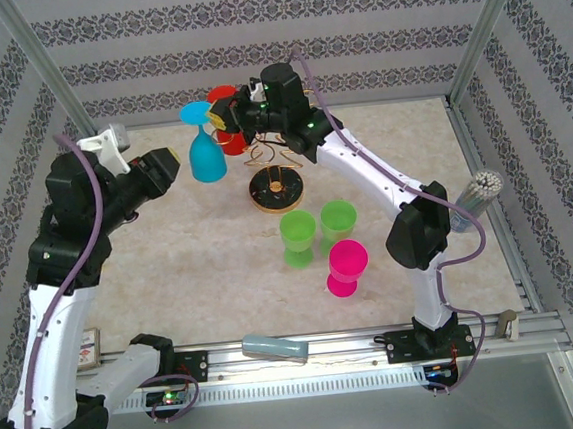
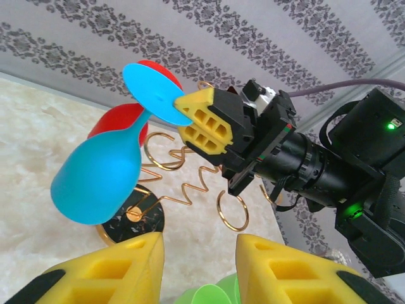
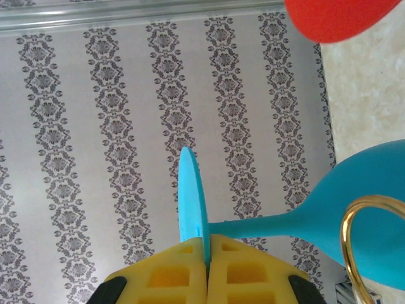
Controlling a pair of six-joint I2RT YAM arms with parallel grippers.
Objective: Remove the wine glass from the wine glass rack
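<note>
Patterned wall (image 1: 249, 17) behind, marbled counter (image 1: 191, 273) below. The right fingers (image 3: 171, 278) are clamped on the foot of the blue wine glass (image 3: 367, 221); its bowl hangs beyond them, beside the wine glass rack (image 1: 276, 180). The left fingers (image 2: 107, 272) are apart, empty, left of the bowl. Draw it clear of the loops slowly; the foot-edge grip looks slippy.

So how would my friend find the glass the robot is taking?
Find the gold wire rack at the back of the table. Just left of it hangs an upside-down wine glass, its flat foot pinched by the right gripper. It is the only blue one: the red glass is behind it, and the green cups and pink cup stand in front.
</note>
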